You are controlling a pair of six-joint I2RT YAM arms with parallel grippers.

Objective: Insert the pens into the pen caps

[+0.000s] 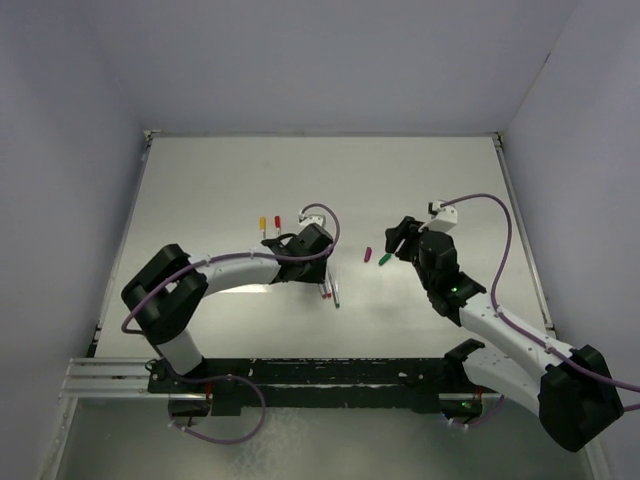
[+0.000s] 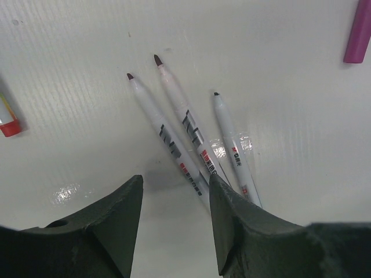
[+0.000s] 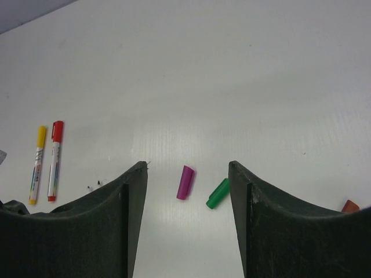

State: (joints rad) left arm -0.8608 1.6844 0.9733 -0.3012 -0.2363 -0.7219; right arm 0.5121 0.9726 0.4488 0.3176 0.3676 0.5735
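Print on the three bare pens [image 2: 190, 124], black bars and red characters, is too small to read. The left arm [image 1: 235, 270] reaches forward. The left gripper [image 2: 175, 184] hangs above the pens with jaws apart, gripping nothing, and the pens fan out from between its fingers toward 11 o'clock. The right gripper [image 3: 186, 169] tilts down, likewise agape and empty. The purple cap [image 3: 185, 182] and green cap [image 3: 218, 193] lie between its fingers, and two capped pens [image 3: 54, 160] lie at 9 o'clock.

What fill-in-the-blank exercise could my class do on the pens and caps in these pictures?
1. Before the left gripper lie ___ uncapped pens.
2. Next to the red-capped pen lies a pen with a ___ cap.
3. The loose cap beside the purple cap, before the right gripper, is ___.
Missing words: three; yellow; green.
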